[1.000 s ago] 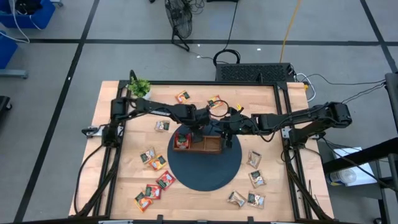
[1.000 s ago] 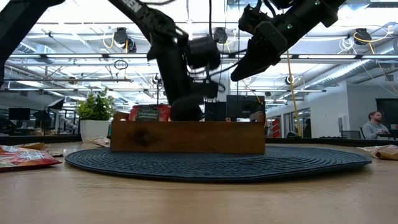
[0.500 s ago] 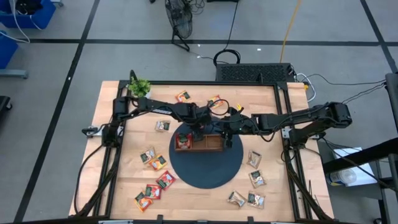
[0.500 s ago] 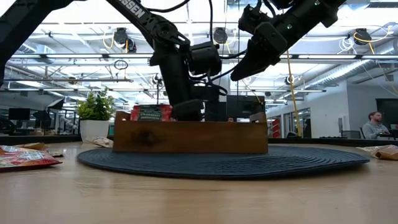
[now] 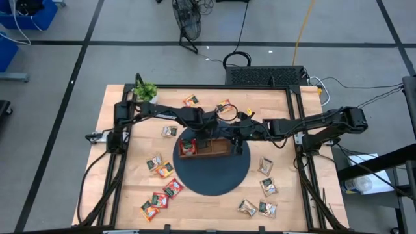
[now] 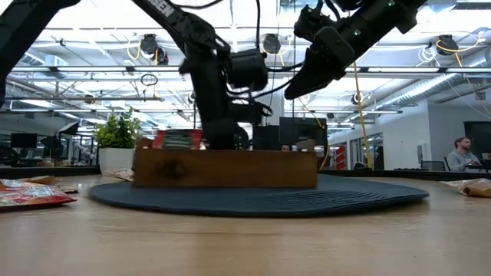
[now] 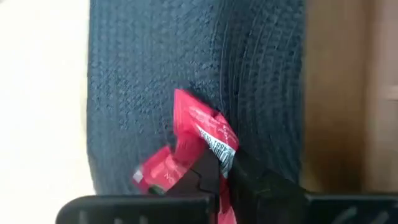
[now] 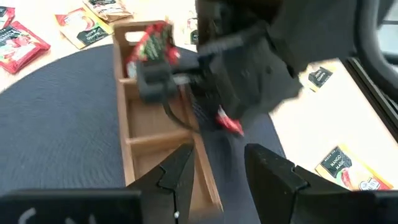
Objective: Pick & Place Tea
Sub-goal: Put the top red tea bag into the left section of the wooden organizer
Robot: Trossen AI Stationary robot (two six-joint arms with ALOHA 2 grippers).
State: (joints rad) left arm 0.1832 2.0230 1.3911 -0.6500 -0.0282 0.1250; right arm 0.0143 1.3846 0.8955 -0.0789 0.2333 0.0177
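Observation:
A brown wooden tray (image 5: 211,149) stands on a round dark mat (image 5: 214,179). Red tea sachets (image 5: 188,148) stand in its left compartment. My left gripper (image 5: 208,136) is at the tray's far side, shut on a crumpled red sachet (image 7: 199,134) over the mat. My right gripper (image 5: 237,144) hovers open above the tray's right end (image 8: 186,180), touching nothing. More tea sachets lie flat on the table: red and beige ones at the near left (image 5: 159,195), beige ones at the near right (image 5: 265,185), orange ones at the far side (image 5: 224,105). My left gripper pinches the red sachet by one crumpled end (image 7: 208,158) between its two fingertips (image 7: 245,171). The fingers come from above, pointing down at the mat beside the tray's far wall. The rest of the sachet sticks out past the fingertips over the mat; whether it touches the mat I cannot tell.
A small potted plant (image 5: 145,91) stands at the table's far left corner. One sachet (image 5: 170,131) lies just left of the mat's far edge. Dark frame rails run along the left (image 5: 117,162) and right (image 5: 304,162) sides of the table.
My left gripper has shut on the red sachet at the tray's far side. The tray and the mat under it have slid a little toward the table's far left. My right gripper has kept still.

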